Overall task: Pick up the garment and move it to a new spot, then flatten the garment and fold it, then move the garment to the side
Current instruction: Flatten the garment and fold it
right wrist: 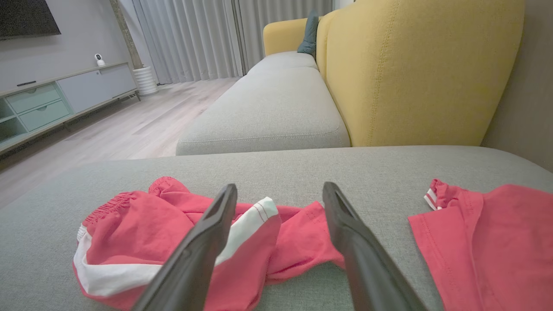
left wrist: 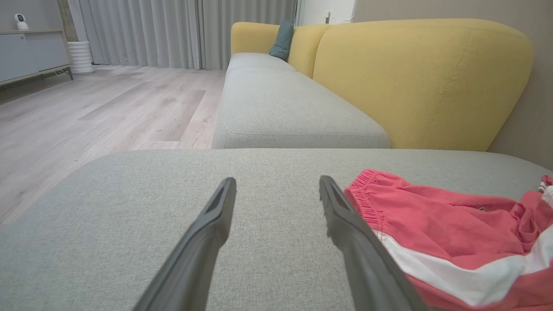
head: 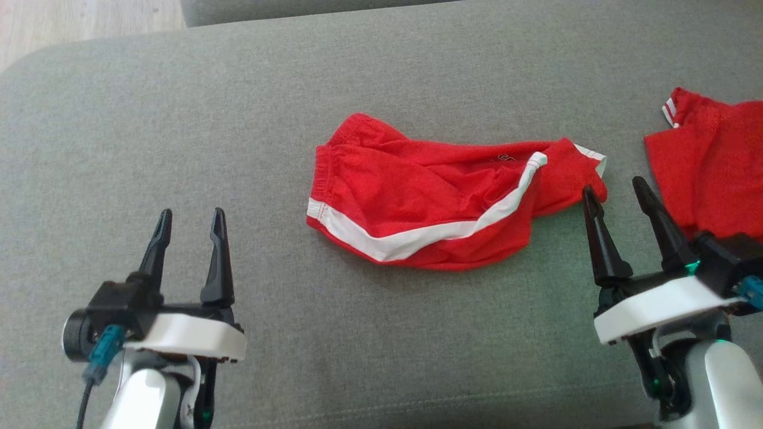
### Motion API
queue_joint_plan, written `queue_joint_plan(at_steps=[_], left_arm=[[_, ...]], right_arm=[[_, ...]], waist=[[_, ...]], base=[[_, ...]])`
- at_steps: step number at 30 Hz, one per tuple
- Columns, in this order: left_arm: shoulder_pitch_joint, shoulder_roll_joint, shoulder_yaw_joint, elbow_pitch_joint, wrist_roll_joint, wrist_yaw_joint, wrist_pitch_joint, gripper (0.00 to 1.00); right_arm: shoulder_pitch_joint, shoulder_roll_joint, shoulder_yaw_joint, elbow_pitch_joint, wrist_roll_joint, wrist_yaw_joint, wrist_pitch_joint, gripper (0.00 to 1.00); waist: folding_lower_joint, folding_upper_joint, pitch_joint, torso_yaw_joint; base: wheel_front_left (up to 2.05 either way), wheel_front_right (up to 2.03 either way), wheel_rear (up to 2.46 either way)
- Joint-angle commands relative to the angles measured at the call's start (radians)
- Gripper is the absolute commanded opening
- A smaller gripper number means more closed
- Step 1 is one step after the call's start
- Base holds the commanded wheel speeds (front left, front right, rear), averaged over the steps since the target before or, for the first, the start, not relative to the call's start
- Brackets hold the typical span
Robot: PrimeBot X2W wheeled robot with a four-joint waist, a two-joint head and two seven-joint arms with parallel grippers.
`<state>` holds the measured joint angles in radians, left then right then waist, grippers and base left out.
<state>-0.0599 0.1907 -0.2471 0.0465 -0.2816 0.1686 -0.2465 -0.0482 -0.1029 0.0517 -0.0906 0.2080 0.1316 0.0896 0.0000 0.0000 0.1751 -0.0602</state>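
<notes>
Grey woven upholstery of the sofa seat serves as the work surface. At the left, the left jaws are held fully spread and empty, well apart from the cloth. In the middle, the crumpled red shorts with a white side stripe are found bunched, not yet lifted. Just beside their right end, the right jaws are spread wide and empty, probably placed for the first pick. A second red cloth with white trim is seen farther right.
</notes>
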Motion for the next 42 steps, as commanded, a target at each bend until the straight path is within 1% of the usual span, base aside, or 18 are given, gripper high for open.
queue_joint_plan(at_steps=[1, 3, 6, 8, 9, 11, 16, 22, 29, 35, 36, 37, 38, 39, 40, 42], left_arm=[[-0.016, 0.025, 0.032, -0.037, 0.005, 0.01, 0.0, 1.0], [-0.019, 0.027, 0.024, -0.039, 0.007, 0.007, 0.007, 1.0], [-0.033, 0.026, -0.004, -0.041, 0.004, -0.014, 0.04, 1.0], [-0.053, 0.024, -0.034, -0.039, 0.001, -0.037, 0.076, 1.0], [-0.076, 0.016, -0.069, -0.033, -0.005, -0.064, 0.121, 1.0], [-0.1, 0.005, -0.107, -0.025, -0.01, -0.09, 0.168, 1.0], [-0.165, -0.02, -0.168, 0.014, -0.026, -0.137, 0.257, 1.0], [-0.229, -0.035, -0.178, 0.088, -0.045, -0.15, 0.314, 1.0], [-0.262, -0.036, -0.174, 0.163, -0.063, -0.152, 0.342, 1.0], [-0.275, -0.033, -0.173, 0.196, -0.07, -0.15, 0.356, 1.0], [-0.278, -0.033, -0.173, 0.201, -0.071, -0.15, 0.358, 0.9], [-0.281, -0.032, -0.174, 0.205, -0.073, -0.151, 0.358, 0.55], [-0.284, -0.032, -0.174, 0.209, -0.074, -0.152, 0.358, 0.32], [-0.286, -0.032, -0.174, 0.212, -0.075, -0.153, 0.357, 0.05], [-0.288, -0.031, -0.174, 0.215, -0.075, -0.153, 0.354, 0.0], [-0.294, -0.029, -0.173, 0.217, -0.07, -0.148, 0.34, 0.0]], right_arm=[[-0.016, -0.01, 0.015, -0.043, -0.004, -0.001, 0.004, 1.0], [-0.016, -0.009, 0.014, -0.045, -0.004, -0.001, 0.005, 1.0], [-0.018, -0.008, 0.013, -0.047, -0.004, -0.001, 0.006, 1.0], [-0.021, -0.007, 0.014, -0.048, -0.003, -0.001, 0.006, 1.0], [-0.024, -0.007, 0.015, -0.049, -0.004, -0.001, 0.007, 1.0], [-0.028, -0.006, 0.019, -0.049, -0.004, -0.001, 0.007, 1.0], [-0.037, -0.001, 0.031, -0.045, -0.001, -0.001, 0.004, 1.0], [-0.044, 0.006, 0.031, -0.038, 0.003, -0.001, -0.001, 1.0], [-0.047, 0.012, 0.03, -0.03, 0.002, -0.001, -0.006, 1.0], [-0.049, 0.014, 0.03, -0.027, 0.001, -0.001, -0.008, 1.0], [-0.05, 0.015, 0.03, -0.027, 0.001, -0.001, -0.008, 1.0], [-0.051, 0.015, 0.03, -0.026, 0.0, -0.001, -0.008, 1.0], [-0.052, 0.016, 0.031, -0.026, 0.0, -0.001, -0.008, 1.0], [-0.053, 0.016, 0.031, -0.026, 0.0, -0.001, -0.007, 1.0], [-0.054, 0.016, 0.032, -0.025, 0.001, -0.001, -0.007, 1.0], [-0.055, 0.016, 0.033, -0.023, 0.002, -0.001, -0.006, 1.0]], waist=[[0.0, 0.0, 0.001, 0.0], [0.0, 0.0, 0.004, 0.0], [0.0, 0.0, 0.012, 0.002], [0.0, 0.0, 0.019, 0.002], [0.0, 0.0, 0.024, 0.002], [0.0, 0.0, 0.032, -0.001], [0.0, 0.0, 0.049, -0.013], [0.0, 0.0, 0.072, -0.032], [0.0, 0.0, 0.087, -0.048], [0.0, 0.0, 0.093, -0.052], [0.0, 0.0, 0.095, -0.052], [0.0, 0.0, 0.096, -0.052], [0.0, 0.0, 0.097, -0.052], [0.0, 0.0, 0.098, -0.052], [0.0, 0.0, 0.098, -0.052], [0.0, 0.0, 0.099, -0.052]], base=[[0.0, 0.0, 0.0], [0.0, 0.0, 0.0], [0.0, 0.0, 0.0], [0.0, 0.0, 0.0], [0.0, 0.0, 0.0], [0.0, 0.0, 0.0], [0.0, 0.0, 0.0], [0.0, 0.0, 0.0], [0.0, 0.0, 0.0], [0.0, 0.0, 0.0], [0.0, 0.0, 0.0], [0.0, 0.0, 0.0], [0.0, 0.0, 0.0], [0.0, 0.0, 0.0], [0.0, 0.0, 0.0], [0.0, 0.0, 0.0]])
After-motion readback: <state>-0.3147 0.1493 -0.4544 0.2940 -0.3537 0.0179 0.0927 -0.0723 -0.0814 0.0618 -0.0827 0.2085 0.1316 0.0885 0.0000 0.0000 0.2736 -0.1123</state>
